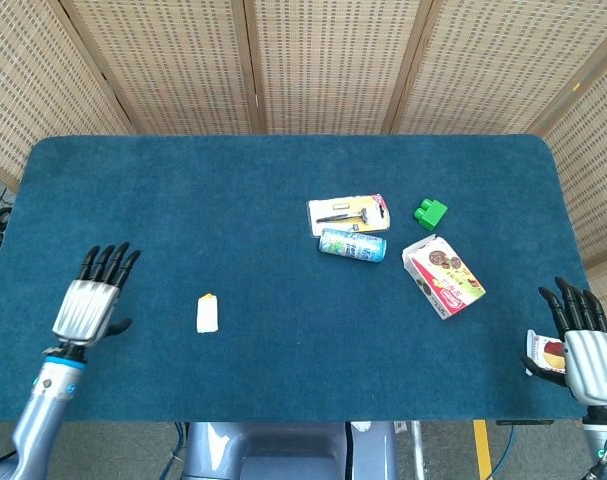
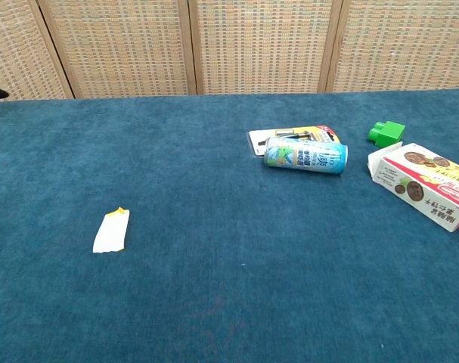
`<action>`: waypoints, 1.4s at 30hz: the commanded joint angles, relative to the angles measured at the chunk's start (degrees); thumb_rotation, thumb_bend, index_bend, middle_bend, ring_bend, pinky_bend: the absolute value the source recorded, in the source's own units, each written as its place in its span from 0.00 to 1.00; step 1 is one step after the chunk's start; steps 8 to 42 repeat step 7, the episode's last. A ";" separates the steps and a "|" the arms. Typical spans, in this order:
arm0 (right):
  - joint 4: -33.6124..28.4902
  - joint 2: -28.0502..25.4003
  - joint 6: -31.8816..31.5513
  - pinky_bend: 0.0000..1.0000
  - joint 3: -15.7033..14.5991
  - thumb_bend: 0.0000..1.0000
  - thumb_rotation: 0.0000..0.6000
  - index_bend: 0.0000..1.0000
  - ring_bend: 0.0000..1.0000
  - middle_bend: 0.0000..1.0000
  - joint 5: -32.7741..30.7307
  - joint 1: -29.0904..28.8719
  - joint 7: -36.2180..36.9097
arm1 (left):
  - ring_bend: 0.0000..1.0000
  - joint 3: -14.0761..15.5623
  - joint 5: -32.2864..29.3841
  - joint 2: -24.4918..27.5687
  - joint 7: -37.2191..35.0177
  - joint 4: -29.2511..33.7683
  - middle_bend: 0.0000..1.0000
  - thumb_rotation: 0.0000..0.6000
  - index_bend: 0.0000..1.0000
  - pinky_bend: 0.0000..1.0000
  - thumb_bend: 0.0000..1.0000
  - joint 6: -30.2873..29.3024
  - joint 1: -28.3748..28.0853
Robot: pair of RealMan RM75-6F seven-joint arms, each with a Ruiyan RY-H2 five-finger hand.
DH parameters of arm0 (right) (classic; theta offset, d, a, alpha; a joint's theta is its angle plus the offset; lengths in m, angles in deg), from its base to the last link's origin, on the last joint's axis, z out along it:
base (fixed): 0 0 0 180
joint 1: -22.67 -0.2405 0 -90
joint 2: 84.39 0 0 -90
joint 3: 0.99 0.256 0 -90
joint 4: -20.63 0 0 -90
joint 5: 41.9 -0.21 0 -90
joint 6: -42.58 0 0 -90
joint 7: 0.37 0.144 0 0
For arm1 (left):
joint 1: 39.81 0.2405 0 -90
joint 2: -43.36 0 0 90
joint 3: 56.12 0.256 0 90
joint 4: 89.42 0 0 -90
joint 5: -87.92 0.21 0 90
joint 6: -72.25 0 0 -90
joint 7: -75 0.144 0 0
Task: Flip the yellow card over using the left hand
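The card (image 1: 208,313) lies flat on the blue table, its white face up with a yellow strip at the far end; the chest view shows the card (image 2: 111,231) at the left. My left hand (image 1: 90,300) hovers well to the left of it, fingers spread, holding nothing. In the chest view only a dark fingertip of that hand shows at the left edge. My right hand (image 1: 585,345) sits at the table's front right corner, fingers apart, holding nothing.
A razor pack (image 1: 349,213), a lying can (image 1: 352,245), a green block (image 1: 430,212) and a snack box (image 1: 443,276) lie right of centre. A small packet (image 1: 545,353) lies beside my right hand. The table cloth (image 1: 283,180) runs to the screen wall behind.
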 commanded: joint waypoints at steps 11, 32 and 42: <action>-0.58 0.03 -0.34 0.00 -0.11 0.05 1.00 0.08 0.00 0.00 0.28 0.13 -1.34 | 0.00 2.91 0.73 3.91 -3.68 0.40 0.00 1.00 0.00 0.00 0.12 -4.45 5.75; -0.58 0.03 -0.34 0.00 -0.11 0.05 1.00 0.08 0.00 0.00 0.28 0.13 -1.34 | 0.00 2.91 0.73 3.91 -3.68 0.40 0.00 1.00 0.00 0.00 0.12 -4.45 5.75; -0.58 0.03 -0.34 0.00 -0.11 0.05 1.00 0.08 0.00 0.00 0.28 0.13 -1.34 | 0.00 2.91 0.73 3.91 -3.68 0.40 0.00 1.00 0.00 0.00 0.12 -4.45 5.75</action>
